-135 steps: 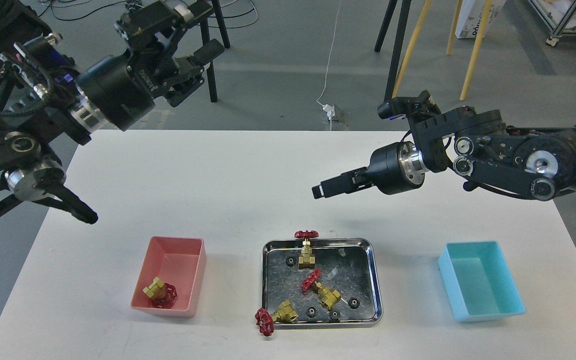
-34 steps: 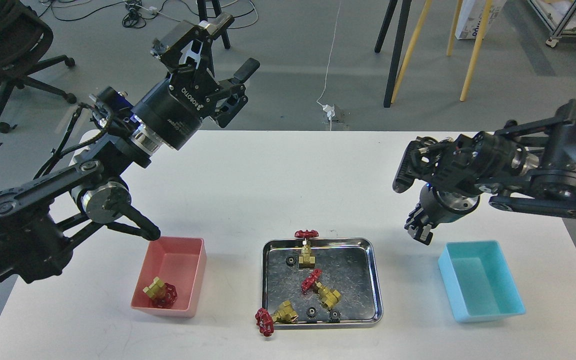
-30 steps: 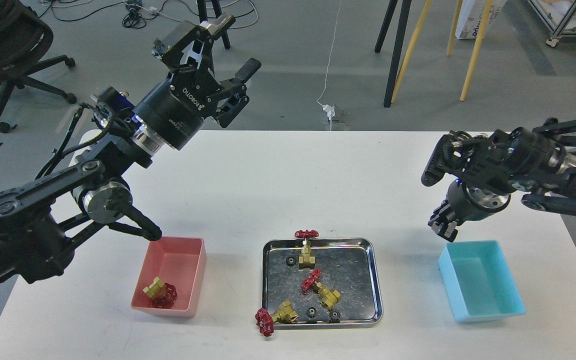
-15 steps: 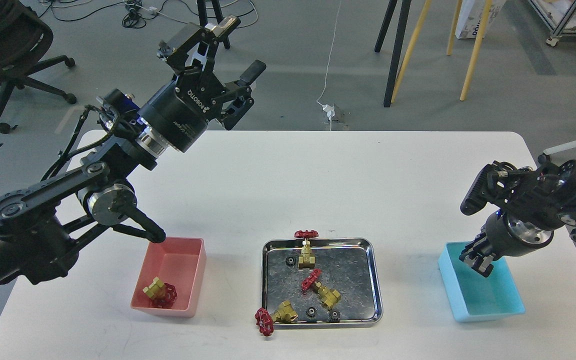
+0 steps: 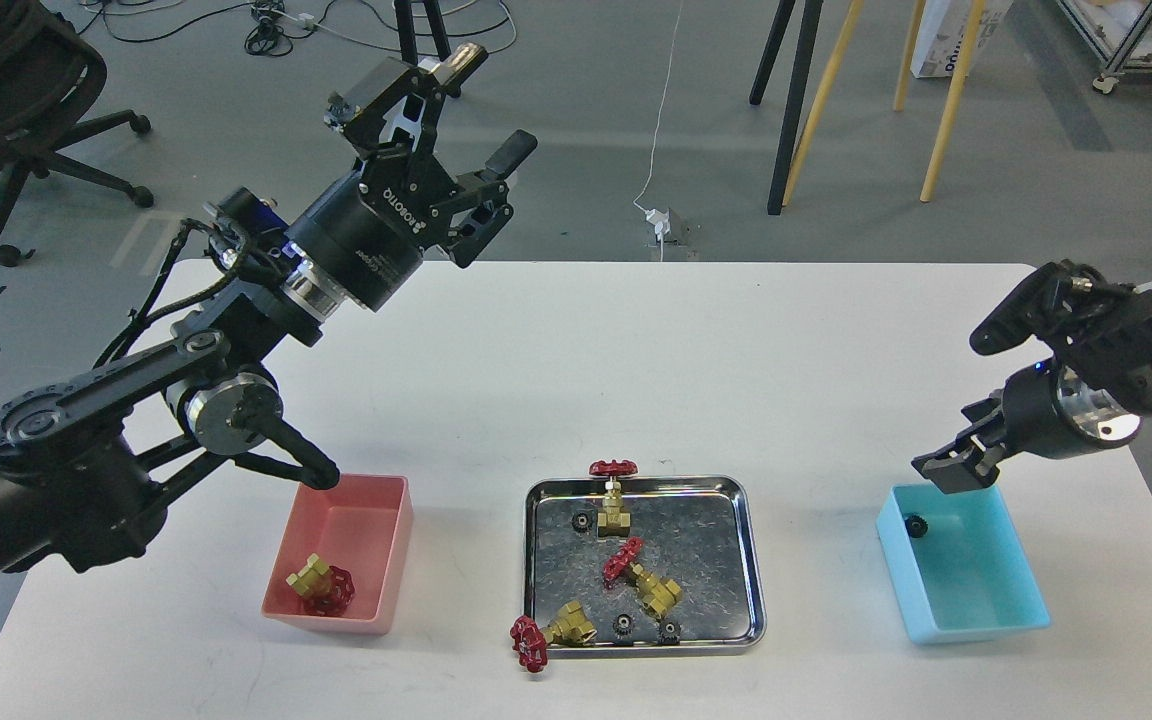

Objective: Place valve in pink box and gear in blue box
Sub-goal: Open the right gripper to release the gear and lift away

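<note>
The pink box (image 5: 381, 545) stands front left and holds one valve (image 5: 322, 586). Three more valves are at the steel tray (image 5: 752, 560): one at its back edge (image 5: 613, 497), one in the middle (image 5: 642, 579), one (image 5: 548, 632) hanging over its front left corner. Three gears lie in the tray (image 5: 583, 521) (image 5: 623, 625) (image 5: 668, 631). The blue box (image 5: 981, 585) stands front right with one gear (image 5: 916, 525) lying in its far left corner. My right gripper (image 5: 956, 470) hovers just above that corner, open and empty. My left gripper (image 5: 486, 105) is open and empty, high above the table's back left.
The white table (image 5: 576, 380) ends far behind the tray's front edge. My left arm's elbow (image 5: 236, 415) hangs just behind the pink box. An office chair (image 5: 6, 90), stand legs and cables are on the floor beyond the table.
My right gripper came from the tray side to the blue box, dipped into it, let go of a gear and has now risen. The left arm drifted slightly right.
</note>
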### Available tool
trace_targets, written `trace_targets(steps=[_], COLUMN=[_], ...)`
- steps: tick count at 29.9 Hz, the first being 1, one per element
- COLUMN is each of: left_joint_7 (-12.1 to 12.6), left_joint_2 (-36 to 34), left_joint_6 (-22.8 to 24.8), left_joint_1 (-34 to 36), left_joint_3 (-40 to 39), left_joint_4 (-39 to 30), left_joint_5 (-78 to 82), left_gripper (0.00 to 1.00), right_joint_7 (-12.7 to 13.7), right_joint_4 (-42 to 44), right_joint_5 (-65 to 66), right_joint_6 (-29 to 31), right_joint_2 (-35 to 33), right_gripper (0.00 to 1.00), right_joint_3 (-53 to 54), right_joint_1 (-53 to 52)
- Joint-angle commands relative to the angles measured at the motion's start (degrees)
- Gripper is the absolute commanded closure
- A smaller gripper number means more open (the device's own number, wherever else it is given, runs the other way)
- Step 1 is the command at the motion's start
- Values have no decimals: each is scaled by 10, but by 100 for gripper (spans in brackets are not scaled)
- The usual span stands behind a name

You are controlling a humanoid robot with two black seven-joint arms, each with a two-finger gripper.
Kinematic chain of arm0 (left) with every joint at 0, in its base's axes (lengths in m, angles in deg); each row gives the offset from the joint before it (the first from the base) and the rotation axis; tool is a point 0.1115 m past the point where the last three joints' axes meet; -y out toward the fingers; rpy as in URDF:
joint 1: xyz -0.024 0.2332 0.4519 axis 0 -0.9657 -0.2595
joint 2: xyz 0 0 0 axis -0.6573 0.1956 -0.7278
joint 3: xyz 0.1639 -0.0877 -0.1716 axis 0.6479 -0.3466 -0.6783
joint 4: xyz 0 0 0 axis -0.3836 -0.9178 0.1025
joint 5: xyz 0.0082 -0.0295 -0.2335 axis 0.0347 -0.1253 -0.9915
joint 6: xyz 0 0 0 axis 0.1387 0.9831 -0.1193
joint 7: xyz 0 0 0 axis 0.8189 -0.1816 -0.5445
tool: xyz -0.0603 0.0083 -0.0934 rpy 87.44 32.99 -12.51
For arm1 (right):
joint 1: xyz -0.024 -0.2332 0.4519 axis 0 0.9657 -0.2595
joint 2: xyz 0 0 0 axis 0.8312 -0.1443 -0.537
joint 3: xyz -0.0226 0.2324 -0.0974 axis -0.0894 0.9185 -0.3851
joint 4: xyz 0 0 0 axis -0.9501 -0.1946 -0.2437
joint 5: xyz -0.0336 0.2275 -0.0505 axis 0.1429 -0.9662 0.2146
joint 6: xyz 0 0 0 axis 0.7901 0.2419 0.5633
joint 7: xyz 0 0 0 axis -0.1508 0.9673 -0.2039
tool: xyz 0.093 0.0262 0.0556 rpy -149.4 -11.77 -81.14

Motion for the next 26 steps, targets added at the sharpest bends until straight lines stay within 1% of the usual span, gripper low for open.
trace_targets(steps=[1,2,3,4,5,6,7,8,9,11,12,13,15,17,19,21,22,26], left_joint_7=[0,0,0,0,0,0,0,0,0,0,0,0,0,0,0,0,0,0], left_joint_2=[-2,-3,-5,-4,1,2,7,16,26,56,70,84,113,146,169,183,185,187], left_joint_6=[4,9,20,34,56,80,116,152,175,175,175,175,175,175,175,175,175,175], left_joint_1=[20,31,42,48,52,56,65,79,92,110,113,115,115,114,111,110,109,110], left_joint_3=[0,5,8,9,8,6,-1,-3,-3,-4,-4,-5,-17,-41,-59,-63,-63,-63], left_joint_4=[43,57,79,106,142,175,210,243,271,332,368,403,459,503,519,520,523,526], left_joint_5=[-1,-1,2,2,2,1,-4,-9,-12,-37,-57,-79,-119,-142,-146,-146,-149,-150], left_gripper=[20,20,20,20,20,19,19,19,19,19,19,19,18,18,17,17,17,17], right_joint_7=[-7,-9,-11,-14,-17,-21,-28,-42,-57,-90,-100,-107,-110,-113,-112,-111,-111,-113], right_joint_4=[43,52,59,62,65,70,89,113,135,193,238,285,383,489,566,599,605,608], right_joint_5=[-170,-237,-324,-408,-505,-588,-672,-747,-799,-883,-919,-948,-978,-980,-982,-982,-982,-983], right_joint_6=[0,-29,-74,-105,-123,-126,-125,-123,-117,-82,-45,0,0,0,0,0,0,0], right_joint_2=[2,4,9,18,31,40,50,61,75,116,142,172,228,285,341,383,392,394], right_gripper=[0,0,0,0,0,0,0,0,0,0,0,0,0,0,0,0,0,0], right_joint_3=[109,137,171,197,227,257,290,320,346,391,415,439,478,501,505,504,504,515], right_joint_1=[41,58,80,101,124,144,162,178,191,215,224,230,248,258,256,253,254,258])
